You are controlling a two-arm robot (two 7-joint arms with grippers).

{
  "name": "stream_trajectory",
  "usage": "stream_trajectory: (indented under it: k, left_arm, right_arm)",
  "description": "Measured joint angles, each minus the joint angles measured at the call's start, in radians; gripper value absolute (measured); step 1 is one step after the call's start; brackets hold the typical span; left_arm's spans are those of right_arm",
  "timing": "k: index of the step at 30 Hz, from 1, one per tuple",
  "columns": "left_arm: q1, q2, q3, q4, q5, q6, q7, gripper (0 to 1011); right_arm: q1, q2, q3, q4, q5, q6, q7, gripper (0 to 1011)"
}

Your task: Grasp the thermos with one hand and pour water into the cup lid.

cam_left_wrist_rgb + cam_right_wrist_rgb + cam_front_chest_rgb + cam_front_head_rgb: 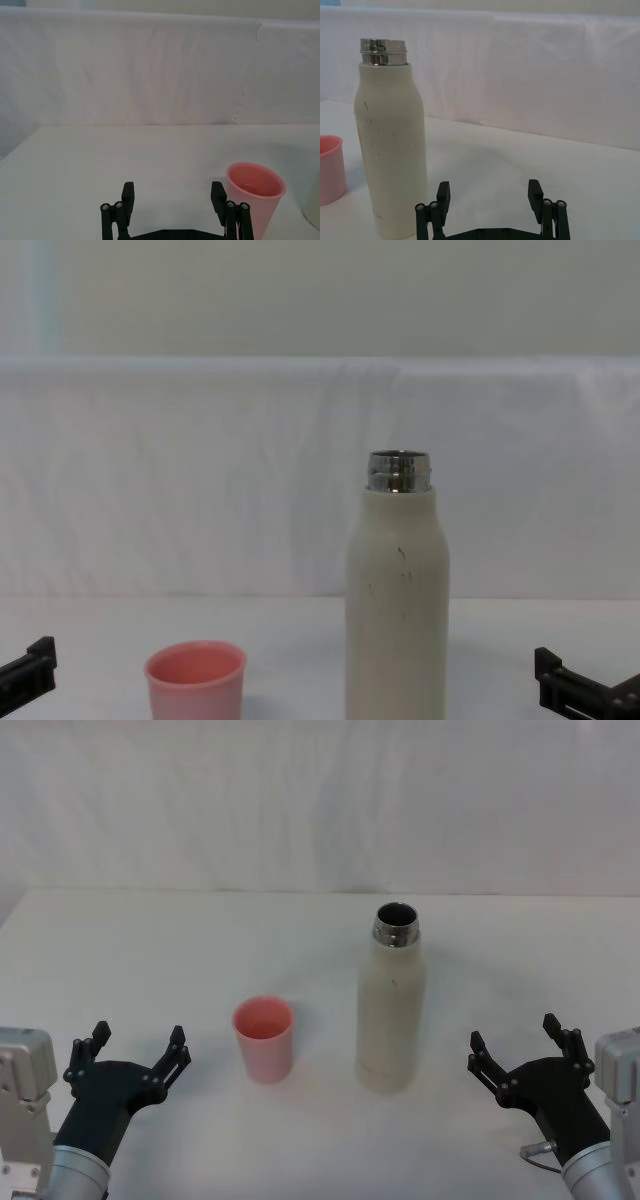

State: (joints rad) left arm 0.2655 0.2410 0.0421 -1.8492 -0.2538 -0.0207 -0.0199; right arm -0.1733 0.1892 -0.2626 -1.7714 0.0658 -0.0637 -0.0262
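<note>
Right hand [522,1057] spread, near right of upright thermos [391,1002]; left hand [135,1052] spread, near left of cup lid [264,1038]; both objects standing on white surface [150,950].

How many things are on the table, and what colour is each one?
Pink: 1, the cup.
Cream-white: 1, the thermos.
Total: 2 things on the table.
</note>
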Motion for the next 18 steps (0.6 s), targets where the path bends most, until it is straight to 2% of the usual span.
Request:
stream_trajectory:
  k: [18]
  left_arm:
    - [0.000,0.000,0.000,0.000,0.000,0.000,0.000,1001]
  right_arm:
    - [0.000,0.000,0.000,0.000,0.000,0.000,0.000,1001]
